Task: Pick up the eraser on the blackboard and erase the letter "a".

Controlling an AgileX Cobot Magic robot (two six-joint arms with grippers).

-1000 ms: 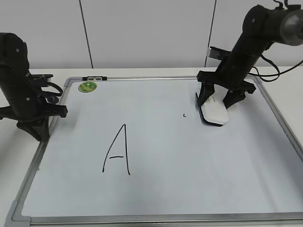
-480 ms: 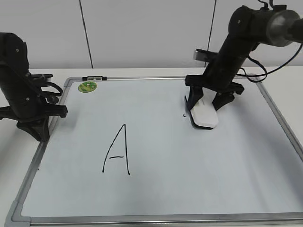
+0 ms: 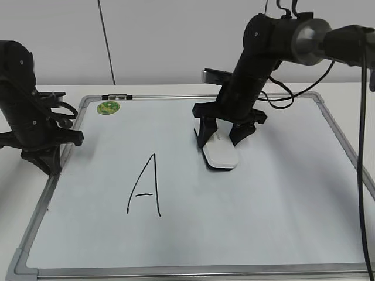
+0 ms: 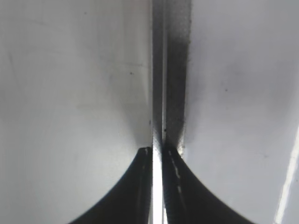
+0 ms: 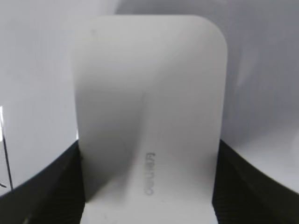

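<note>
The blackboard is a white dry-erase board with a grey frame, lying flat. My right gripper is shut on the white eraser, which lies flat on the board near its middle. In the right wrist view the eraser fills the frame between the two black fingers. The small letter "a" is not visible; the eraser covers the spot where a small mark stood. A tall capital "A" stays at the left. My left gripper is shut at the board's left edge, on the frame rail.
A round green sticker sits at the board's top left corner. A small black clip lies on the top frame. The right arm's cable hangs along the right side. A white wall stands behind the table.
My right gripper has slid the eraser leftward across the board, from the upper right over the small black mark, which no longer shows. The left arm has not moved.
</note>
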